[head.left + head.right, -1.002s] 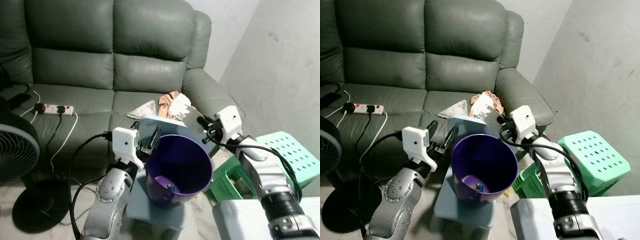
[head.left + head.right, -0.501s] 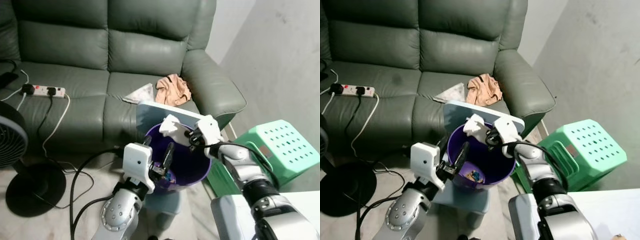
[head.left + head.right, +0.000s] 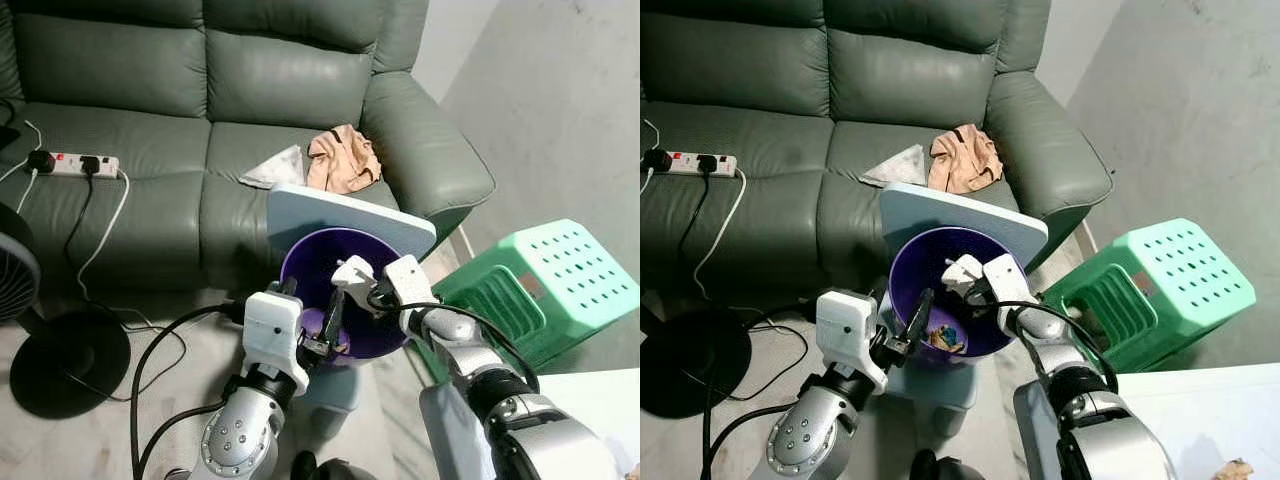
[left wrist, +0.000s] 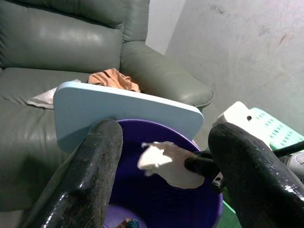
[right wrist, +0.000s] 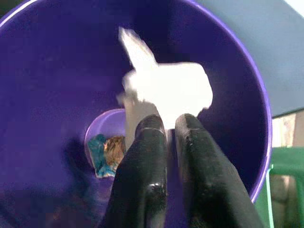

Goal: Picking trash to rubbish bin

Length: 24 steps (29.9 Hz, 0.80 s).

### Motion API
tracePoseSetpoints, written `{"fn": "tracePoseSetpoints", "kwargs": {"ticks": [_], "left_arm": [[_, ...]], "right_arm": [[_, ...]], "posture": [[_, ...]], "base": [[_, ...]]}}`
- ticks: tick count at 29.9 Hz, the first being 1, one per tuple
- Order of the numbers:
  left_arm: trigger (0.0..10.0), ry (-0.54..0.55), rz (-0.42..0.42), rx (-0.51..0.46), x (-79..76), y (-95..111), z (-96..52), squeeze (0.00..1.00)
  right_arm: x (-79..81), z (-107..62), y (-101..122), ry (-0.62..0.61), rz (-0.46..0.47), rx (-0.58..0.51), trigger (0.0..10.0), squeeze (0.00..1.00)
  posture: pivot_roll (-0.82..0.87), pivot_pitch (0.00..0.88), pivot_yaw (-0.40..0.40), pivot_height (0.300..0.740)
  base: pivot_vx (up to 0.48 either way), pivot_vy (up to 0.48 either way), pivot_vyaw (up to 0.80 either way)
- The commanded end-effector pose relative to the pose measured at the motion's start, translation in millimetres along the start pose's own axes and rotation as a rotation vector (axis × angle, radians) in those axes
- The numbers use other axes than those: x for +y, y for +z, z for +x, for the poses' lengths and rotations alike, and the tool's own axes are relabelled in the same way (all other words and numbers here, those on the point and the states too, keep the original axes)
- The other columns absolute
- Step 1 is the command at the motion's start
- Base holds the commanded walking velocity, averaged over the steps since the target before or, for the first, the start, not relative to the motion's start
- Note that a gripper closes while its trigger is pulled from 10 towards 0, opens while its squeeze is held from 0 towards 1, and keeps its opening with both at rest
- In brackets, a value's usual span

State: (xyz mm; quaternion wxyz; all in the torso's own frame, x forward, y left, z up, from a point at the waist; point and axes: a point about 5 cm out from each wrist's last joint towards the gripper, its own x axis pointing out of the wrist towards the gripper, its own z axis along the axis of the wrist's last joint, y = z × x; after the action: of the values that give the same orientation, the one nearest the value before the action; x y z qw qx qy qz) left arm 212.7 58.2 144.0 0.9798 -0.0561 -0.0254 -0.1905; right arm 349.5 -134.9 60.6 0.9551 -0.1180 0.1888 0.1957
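Purple bin (image 3: 355, 330) is sitting on 1 pale blue stool (image 3: 345, 217) just near the sofa (image 3: 200, 110), and we're seeing 1 piece of white crumpled trash (image 5: 166, 90) hanging over its mouth. Our right gripper (image 5: 170, 124) is pinching that wad w/ both fingers pressed together on it, right above the bin's opening. Our left gripper (image 3: 318, 318) is hovering at the bin's near-left rim, its 2 fingers (image 4: 85, 175) spread wide, holding nothing. At the bin's bottom we're counting 1 small clump of scraps (image 5: 107, 149), blue & brown. On the sofa seat, far from us, 2 soft items are lying: 1 peach cloth (image 3: 342, 160) & 1 grey-white rag (image 3: 275, 168) just left of it. 1 power strip (image 3: 72, 162) is resting on the left cushion, 1 black fan (image 3: 45, 330) is standing at left, 1 green stool (image 3: 545, 290) at right.
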Motion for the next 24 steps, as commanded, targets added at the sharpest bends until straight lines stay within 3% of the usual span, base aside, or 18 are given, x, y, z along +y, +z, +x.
{"fn": "tracePoseSetpoints", "kwargs": {"ticks": [1, 13, 19, 20, 21, 24], "left_arm": [[10.0, -0.036, -0.074, -0.016, -22.8, 5.4, 0.2, 0.0], [10.0, -0.055, -0.084, -0.016, -28.8, 6.1, 2.8, 0.0], [10.0, -0.053, -0.077, -0.019, -25.7, 5.2, 4.9, 0.0], [10.0, -0.051, -0.072, -0.022, -24.1, 5.4, 5.9, 0.0], [10.0, -0.047, -0.067, -0.029, -20.0, 5.8, 8.3, 0.0], [10.0, -0.035, -0.053, -0.042, -11.1, 6.9, 13.6, 0.0]], "right_arm": [[-7.2, -1.7, -4.0, -0.043, 0.037, 0.023, 10.0, 1.0], [-8.2, 0.3, 1.8, -0.084, 0.085, -0.005, 10.0, 1.0], [-6.6, 0.6, 8.9, -0.021, 0.122, -0.065, 10.0, 1.0], [-6.2, 0.3, 12.6, 0.007, 0.137, -0.098, 10.0, 0.57], [-6.9, -0.9, 18.1, 0.038, 0.152, -0.155, 10.0, 0.0], [-9.3, -4.1, 26.8, 0.096, 0.226, -0.259, 10.0, 0.0]], "posture": [[0.12, 0.244, -0.226, 0.74], [0.13, 0.219, -0.225, 0.74], [0.13, 0.192, -0.222, 0.74], [0.13, 0.192, -0.222, 0.74], [0.13, 0.169, -0.216, 0.74], [0.13, 0.156, -0.212, 0.74]], "base": [[0.0, 0.0, 0.0], [0.0, 0.0, 0.0], [0.0, 0.0, 0.0], [0.0, 0.0, 0.0], [0.0, 0.0, 0.0], [0.0, 0.0, 0.0]]}}
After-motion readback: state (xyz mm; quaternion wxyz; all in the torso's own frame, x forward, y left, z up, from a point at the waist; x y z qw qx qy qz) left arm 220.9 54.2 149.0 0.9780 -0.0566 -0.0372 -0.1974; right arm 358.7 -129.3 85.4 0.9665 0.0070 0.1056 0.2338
